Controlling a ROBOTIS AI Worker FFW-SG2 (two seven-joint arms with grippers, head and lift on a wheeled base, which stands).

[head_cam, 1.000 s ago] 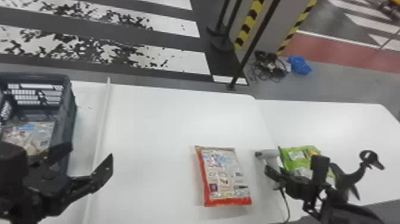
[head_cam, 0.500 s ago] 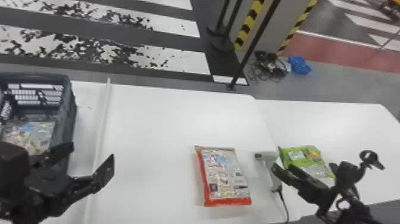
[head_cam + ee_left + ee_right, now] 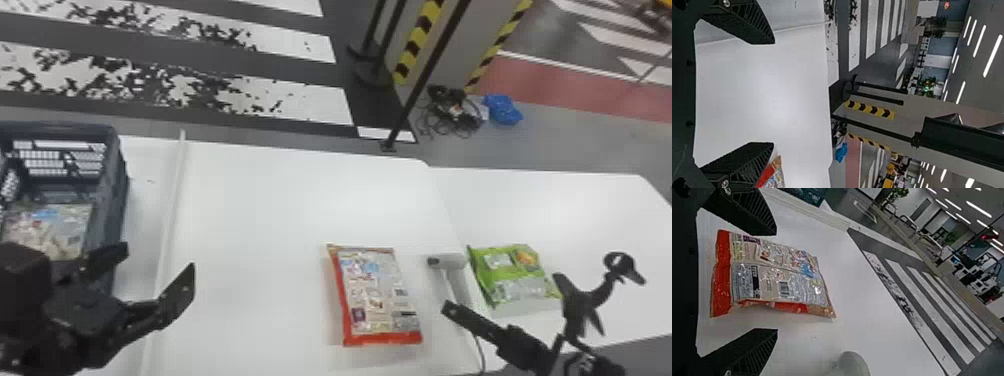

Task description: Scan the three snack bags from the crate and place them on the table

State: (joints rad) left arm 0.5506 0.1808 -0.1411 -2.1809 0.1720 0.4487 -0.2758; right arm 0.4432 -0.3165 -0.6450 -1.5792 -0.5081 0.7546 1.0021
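Observation:
In the head view, my left gripper [image 3: 145, 275] stands open at the left beside the crate [image 3: 111, 205], where a snack bag [image 3: 50, 230] lies. The left wrist view has this gripper [image 3: 774, 94] with bare table between its fingers. My right gripper [image 3: 502, 292] is open and empty near the scanner [image 3: 454, 262] and the green snack bag [image 3: 520, 275]. The red-edged snack bag [image 3: 376, 295] lies flat, left of the scanner. In the right wrist view, that bag [image 3: 773, 274] appears beyond the open right gripper [image 3: 776, 282], with part of the white scanner [image 3: 854, 366] nearby.
A raised white strip [image 3: 172, 220] crosses the table [image 3: 265, 215] right of the crate. The scanner's cable [image 3: 481, 350] runs to the front edge. Another white table section [image 3: 560, 205] adjoins at the right. Black posts [image 3: 425, 80] stand on the floor beyond.
My right gripper has shifted and turned near the scanner, its fingers now wider apart, uncovering more of the scanner's handle and the green bag. The left gripper and the bags have not moved.

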